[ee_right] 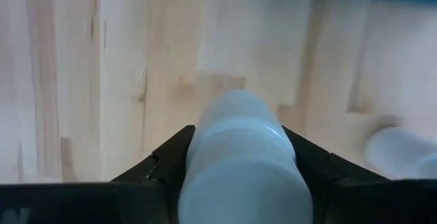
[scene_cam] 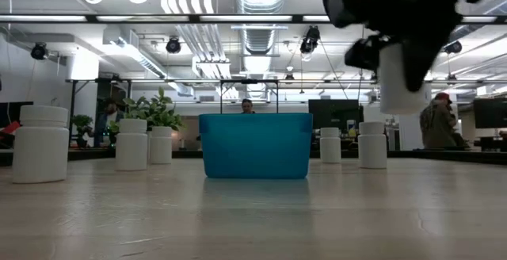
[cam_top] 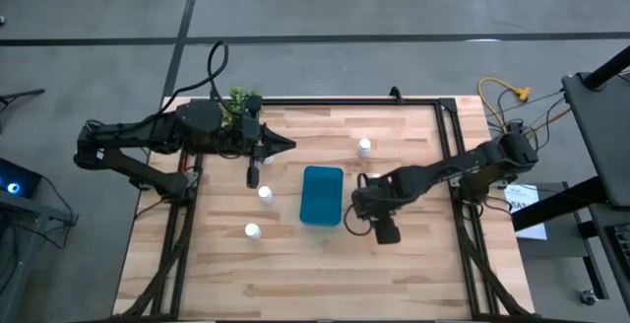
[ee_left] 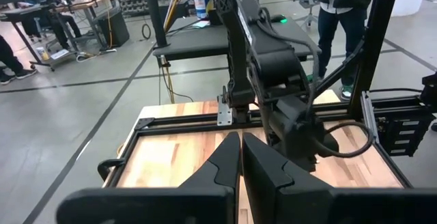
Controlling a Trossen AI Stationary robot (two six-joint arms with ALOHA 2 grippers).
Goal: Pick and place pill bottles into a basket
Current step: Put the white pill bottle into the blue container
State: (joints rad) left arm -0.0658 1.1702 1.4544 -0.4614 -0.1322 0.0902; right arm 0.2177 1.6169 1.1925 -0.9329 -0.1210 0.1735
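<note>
The teal basket (cam_top: 322, 194) stands at the table's middle, seen also in the low view (scene_cam: 255, 145). My right gripper (cam_top: 357, 215) is just right of it, shut on a white pill bottle (scene_cam: 398, 82) held above the table. Loose bottles stand upright on their bases: two left of the basket (cam_top: 265, 194) (cam_top: 253, 230), one by my left arm (cam_top: 253, 177), and one just beyond and right (cam_top: 364, 147) of the basket. My left gripper (cam_top: 285, 146) is shut and empty, above the table's far left part. My right gripper pinches the bottle between its two fingers, one on each side of its upper part (ee_right: 205, 149). The fingers come from above, pointing down. The bottle hangs upright below them, its base (scene_cam: 398, 109) clear of the table.
A small green plant (cam_top: 242, 98) stands at the far left corner. A black frame rail (cam_top: 448, 126) runs along the table's far and side edges. Another bottle (ee_right: 399, 152) stands near the held one. People stand in the room beyond the table (scene_cam: 437, 121).
</note>
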